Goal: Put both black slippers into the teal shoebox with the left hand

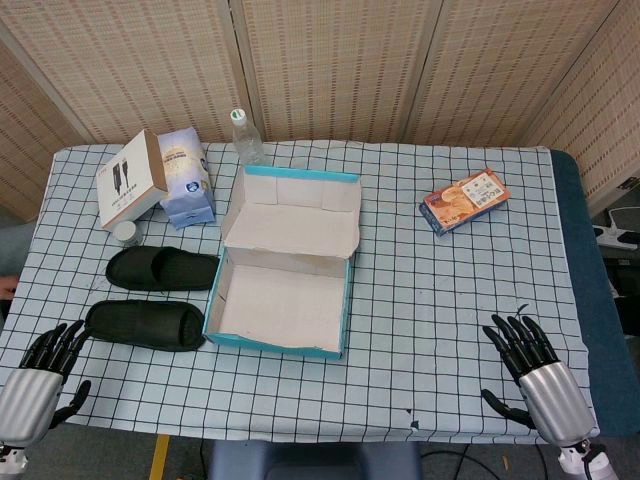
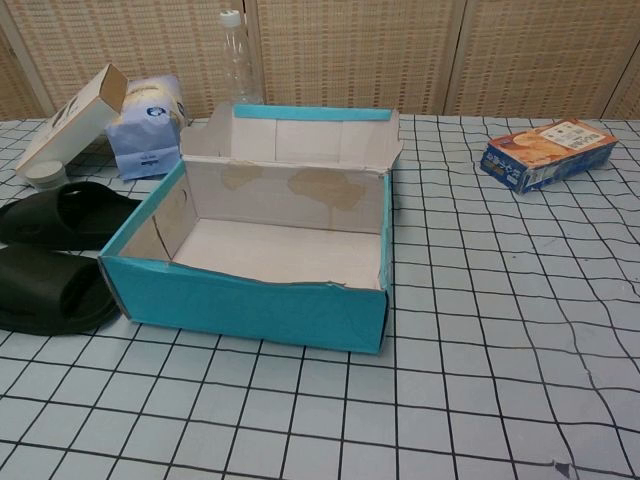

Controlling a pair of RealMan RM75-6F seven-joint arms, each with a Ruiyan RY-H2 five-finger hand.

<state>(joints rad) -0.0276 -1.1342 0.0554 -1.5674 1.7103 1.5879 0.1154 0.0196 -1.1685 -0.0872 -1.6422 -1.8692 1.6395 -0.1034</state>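
Still empty teal shoebox [image 1: 281,298], both black slippers [image 1: 146,324] beside it.

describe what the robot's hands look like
Both the left hand and the right hand have glossy black jointed fingers on a smooth silver-grey metallic wrist section. No cables or markings are visible on either. The chest view shows neither hand.

— How are the hands built?
— Black jointed fingers are seen on the left hand [image 1: 45,360], at seven o'clock in the head view, fitted to a silver-grey metallic cuff.
— And the other?
— The right hand [image 1: 525,365], at five o'clock, is finished likewise.
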